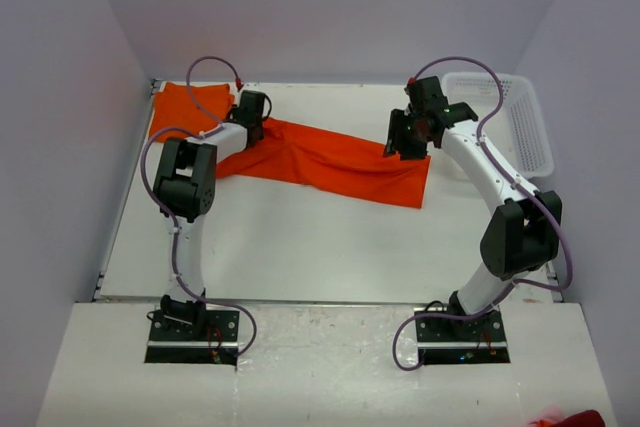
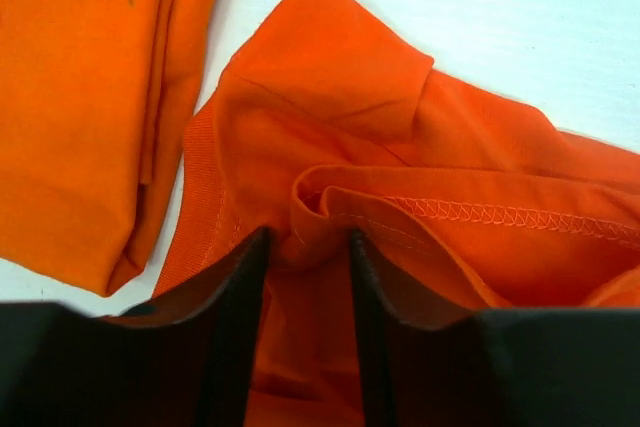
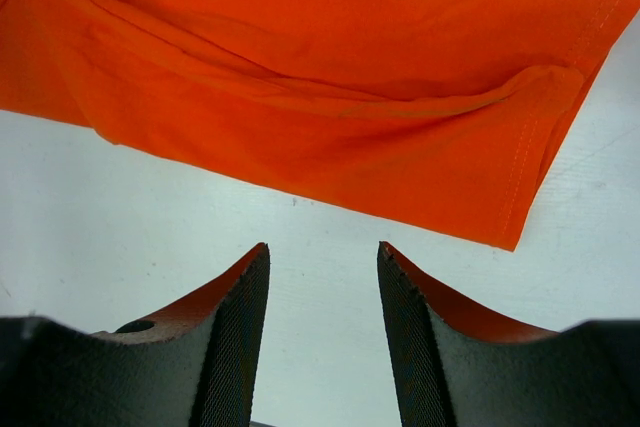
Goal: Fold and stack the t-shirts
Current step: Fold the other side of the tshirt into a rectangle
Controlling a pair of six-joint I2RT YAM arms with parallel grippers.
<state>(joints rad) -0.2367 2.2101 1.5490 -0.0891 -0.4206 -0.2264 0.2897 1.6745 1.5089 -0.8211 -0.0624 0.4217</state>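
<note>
A folded orange t-shirt (image 1: 185,107) lies at the table's back left; it also shows in the left wrist view (image 2: 80,97). A second orange t-shirt (image 1: 330,162) lies stretched in a long band across the middle. My left gripper (image 1: 254,132) is at its left end. In the left wrist view the left gripper (image 2: 308,237) is closing on a bunched fold of this shirt (image 2: 330,77). My right gripper (image 1: 403,150) hovers at the shirt's right end. In the right wrist view the right gripper (image 3: 323,247) is open and empty over bare table, just short of the shirt's hem (image 3: 330,97).
A white lattice basket (image 1: 510,117) stands at the back right, behind the right arm. Grey walls close off the back and both sides. A scrap of orange cloth (image 1: 570,419) shows at the bottom right corner, off the table.
</note>
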